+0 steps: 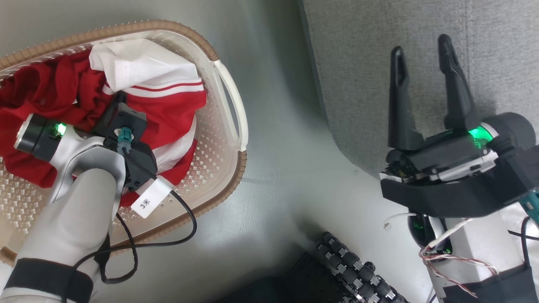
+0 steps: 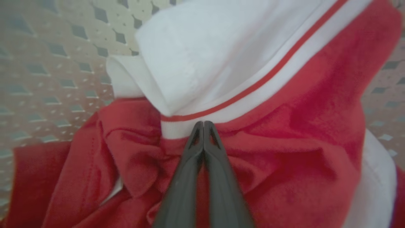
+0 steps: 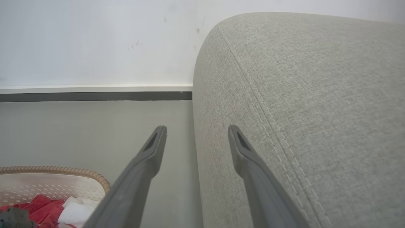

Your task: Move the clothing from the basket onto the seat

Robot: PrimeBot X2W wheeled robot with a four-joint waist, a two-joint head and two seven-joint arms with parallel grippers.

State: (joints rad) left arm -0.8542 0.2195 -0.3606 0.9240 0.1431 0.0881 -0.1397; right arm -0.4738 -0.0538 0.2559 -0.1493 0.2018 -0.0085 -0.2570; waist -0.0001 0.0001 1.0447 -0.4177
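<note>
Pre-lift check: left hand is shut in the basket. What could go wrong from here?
1. Weak pinch: the left hand is shut at the white trim of the clothing. Its fingers look fully together, so little fabric may be caught and it could slip on lifting.
2. The black cable lies across the basket rim and might snag.
3. Bunched pieces may drag out together and drop on the floor short of the seat.
</note>
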